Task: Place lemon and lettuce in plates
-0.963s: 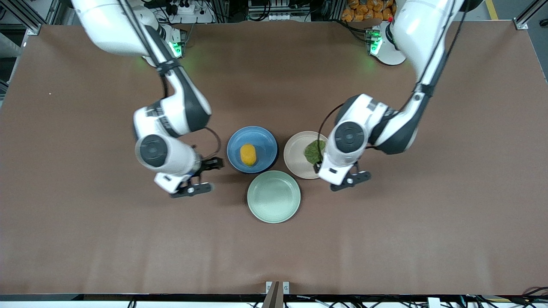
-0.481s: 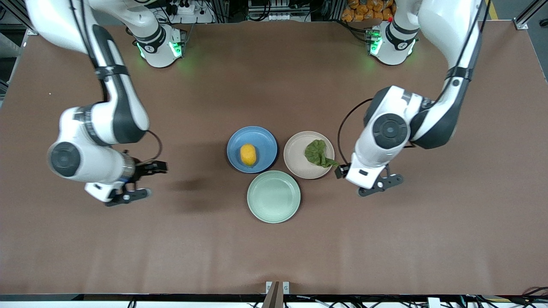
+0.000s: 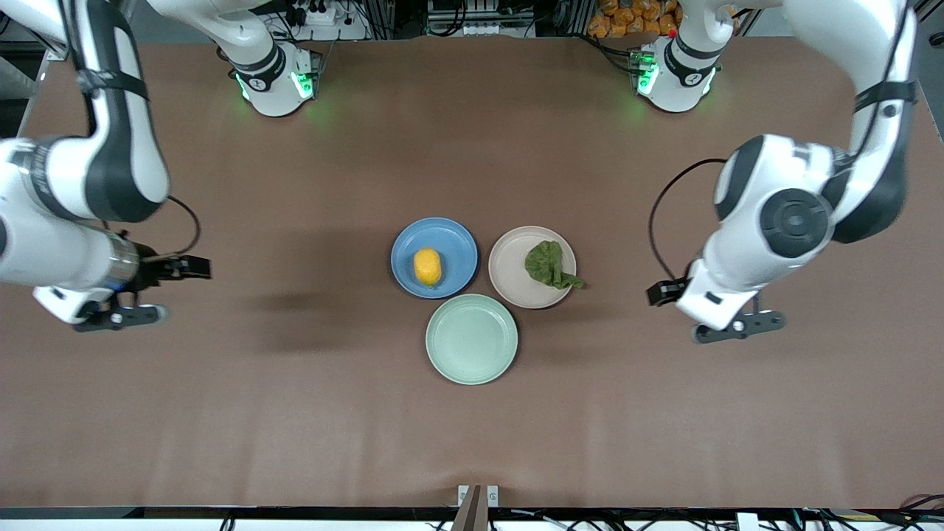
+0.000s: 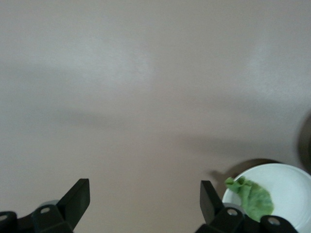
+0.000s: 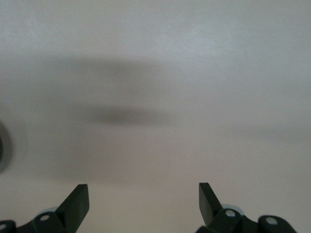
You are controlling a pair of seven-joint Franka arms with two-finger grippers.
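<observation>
The yellow lemon (image 3: 428, 266) lies in the blue plate (image 3: 451, 240). Beside it toward the left arm's end, the dark green lettuce (image 3: 546, 263) rests on the pale beige plate (image 3: 512, 258), its tail hanging over the rim. My left gripper (image 3: 673, 317) hangs open and empty over bare table toward the left arm's end, apart from the beige plate. In the left wrist view the left gripper (image 4: 145, 196) frames bare table, with the lettuce (image 4: 253, 197) and its plate (image 4: 294, 187) off to one side. My right gripper (image 3: 186, 292) is open and empty over bare table at the right arm's end; the right wrist view shows the right gripper (image 5: 143, 196) above only tabletop.
A mint-green plate (image 3: 472, 339) with nothing in it sits nearer the front camera, touching close to both other plates. Brown tabletop spreads wide on every side of the three plates. The arm bases stand along the table edge farthest from the camera.
Both arms have swung outward from the plates, each toward its own end of the table. The left hand no longer covers the lettuce. Lemon and lettuce have stayed put.
</observation>
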